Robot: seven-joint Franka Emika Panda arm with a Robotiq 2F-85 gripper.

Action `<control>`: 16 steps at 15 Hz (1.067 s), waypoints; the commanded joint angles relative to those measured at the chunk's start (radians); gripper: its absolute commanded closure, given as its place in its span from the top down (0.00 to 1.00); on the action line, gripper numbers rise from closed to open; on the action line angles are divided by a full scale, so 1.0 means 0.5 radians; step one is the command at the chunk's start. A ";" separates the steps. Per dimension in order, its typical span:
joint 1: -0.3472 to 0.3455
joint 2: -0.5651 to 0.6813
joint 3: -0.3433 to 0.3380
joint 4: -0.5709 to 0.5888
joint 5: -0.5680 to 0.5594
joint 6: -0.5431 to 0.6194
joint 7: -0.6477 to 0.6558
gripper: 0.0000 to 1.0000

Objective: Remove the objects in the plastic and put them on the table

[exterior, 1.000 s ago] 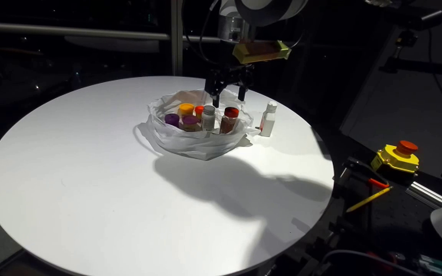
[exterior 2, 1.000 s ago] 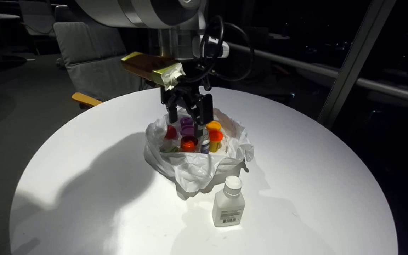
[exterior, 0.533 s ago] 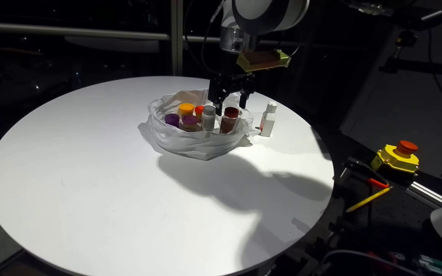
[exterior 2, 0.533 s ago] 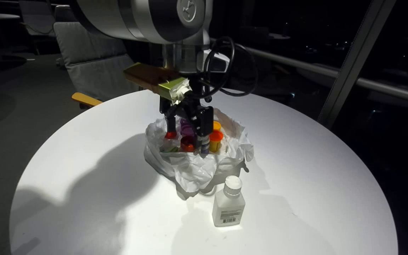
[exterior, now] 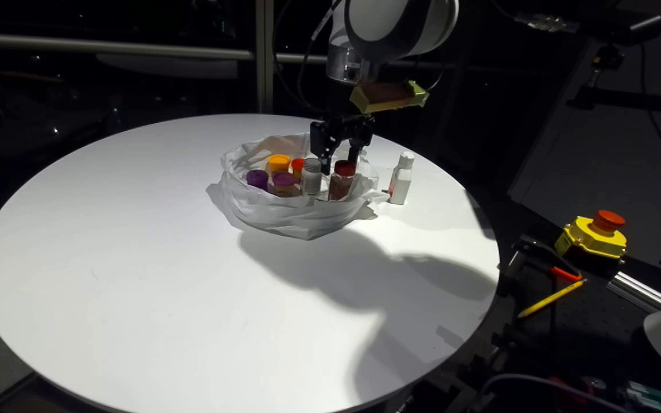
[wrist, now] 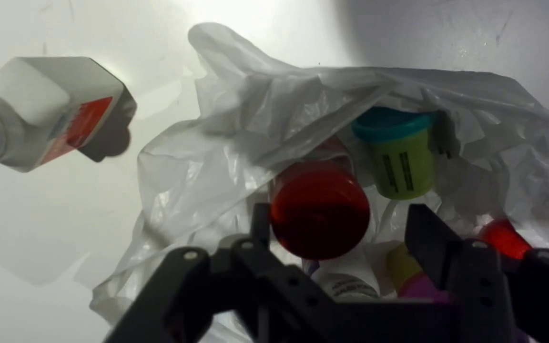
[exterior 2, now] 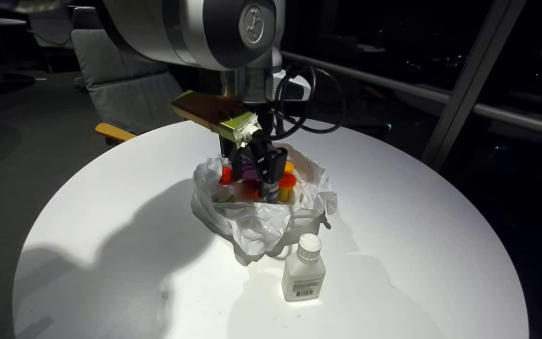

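Note:
A white plastic bag [exterior: 307, 221] stands open on the round white table [exterior: 135, 298]. It holds a red-lidded jar [wrist: 320, 212], a white bottle with a grey cap [exterior: 311, 179], a yellow-lidded tub [exterior: 279, 162], an orange-lidded tub [exterior 2: 287, 186], two purple-lidded tubs and a green tub with a teal lid [wrist: 402, 159]. My gripper [wrist: 340, 224] points down into the bag, its fingers partly open around the red-lidded jar. The left finger in the wrist view is by the lid; a gap shows at the right finger. Another red lid [exterior 2: 225, 175] shows in the bag.
A white square bottle [exterior 2: 304, 275] stands on the table beside the bag; it also shows in the wrist view [wrist: 41, 109]. A yellow emergency-stop box [exterior: 593, 238] and a pencil [exterior: 552, 298] lie beyond the table edge. A grey chair [exterior 2: 120, 80] stands behind the table.
My gripper has come down into the bag over the red-lidded jar, and its fingers have drawn closer together. The bag and the white square bottle have not moved.

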 commanded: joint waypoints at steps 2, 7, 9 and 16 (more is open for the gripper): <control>0.045 0.014 -0.043 0.027 -0.016 -0.021 0.024 0.35; 0.099 -0.059 -0.071 -0.017 -0.021 -0.039 0.119 0.24; 0.157 -0.163 -0.082 -0.069 -0.052 -0.043 0.193 0.24; 0.196 -0.783 0.114 -0.444 0.232 -0.040 0.315 0.24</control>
